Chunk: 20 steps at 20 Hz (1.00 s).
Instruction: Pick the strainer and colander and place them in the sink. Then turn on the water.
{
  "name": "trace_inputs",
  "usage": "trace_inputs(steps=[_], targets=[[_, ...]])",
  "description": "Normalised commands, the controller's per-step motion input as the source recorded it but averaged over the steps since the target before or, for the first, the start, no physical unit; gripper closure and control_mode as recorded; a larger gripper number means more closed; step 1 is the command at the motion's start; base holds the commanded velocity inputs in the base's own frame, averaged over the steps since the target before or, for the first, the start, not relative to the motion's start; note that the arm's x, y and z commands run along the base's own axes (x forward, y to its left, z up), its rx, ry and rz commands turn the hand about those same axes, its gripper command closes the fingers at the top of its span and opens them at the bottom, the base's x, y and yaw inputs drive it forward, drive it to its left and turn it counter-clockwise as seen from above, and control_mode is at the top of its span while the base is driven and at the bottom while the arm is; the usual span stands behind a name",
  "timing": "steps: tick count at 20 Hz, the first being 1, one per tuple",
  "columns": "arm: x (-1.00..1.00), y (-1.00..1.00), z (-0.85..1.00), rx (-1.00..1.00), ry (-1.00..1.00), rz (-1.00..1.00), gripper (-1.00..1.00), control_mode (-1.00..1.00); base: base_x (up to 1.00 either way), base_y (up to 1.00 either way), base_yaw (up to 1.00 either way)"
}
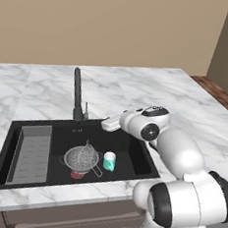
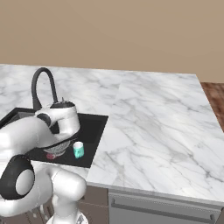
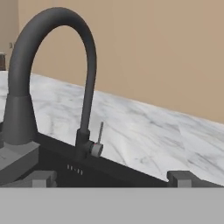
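Grey colander (image 1: 81,159), strainer (image 1: 86,155) indistinct inside.

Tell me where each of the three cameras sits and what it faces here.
Left base view: behind the arm to its left, looking down into the sink; the arm rises at lower right.
Right base view: behind to its right, over the counter; the arm fills lower left.
Hand view: on the hand, facing the faucet; the open gripper shows its fingertips at the bottom.
Both base views share the colander and the teal cup.
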Motion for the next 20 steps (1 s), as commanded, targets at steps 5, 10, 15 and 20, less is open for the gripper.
trace_inputs(steps=[5, 10, 15, 20], targets=[[0.15, 0.0, -0.03, 0.0, -0.02, 0.0, -1.0, -1.0, 0.0, 0.0, 0.0], [0.07, 0.0, -0.11, 0.01, -0.01, 0.0, -1.0, -1.0, 0.0, 0.0, 0.0], [0.04, 0.0, -0.17, 0.0, -0.04, 0.01, -1.0, -1.0, 0.0, 0.0, 0.0], [0.12, 0.0, -0.19, 0.06, -0.04, 0.01, -1.0, -1.0, 0.0, 0.0, 0.0]])
